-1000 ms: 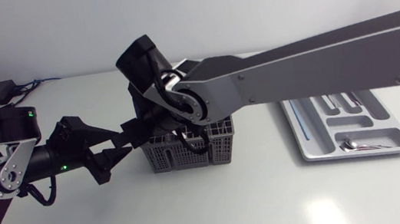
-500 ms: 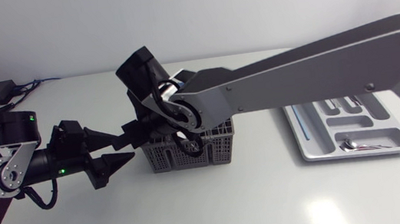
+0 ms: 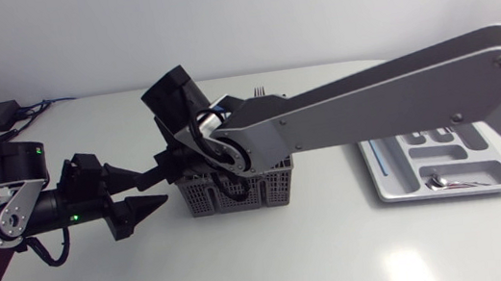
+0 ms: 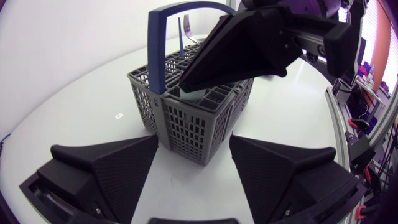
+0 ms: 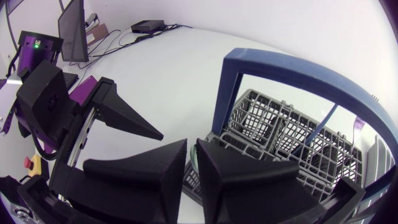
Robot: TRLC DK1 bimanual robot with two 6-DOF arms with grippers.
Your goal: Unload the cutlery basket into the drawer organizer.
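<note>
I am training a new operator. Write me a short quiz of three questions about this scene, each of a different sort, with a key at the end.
1. True or false: the left gripper is shut on the cutlery basket.
2. What colour is the basket's handle? A red, B blue, C yellow.
3. Fill in: in the head view, the compartment of the drawer organizer nearest the camera holds a ___.

Key: 1 false, it stands open beside the basket's corner. 2 B. 3 spoon.

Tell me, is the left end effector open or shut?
Open. In the left wrist view the left end effector has its fingers spread wide apart, and the basket just ahead touches neither.
</note>
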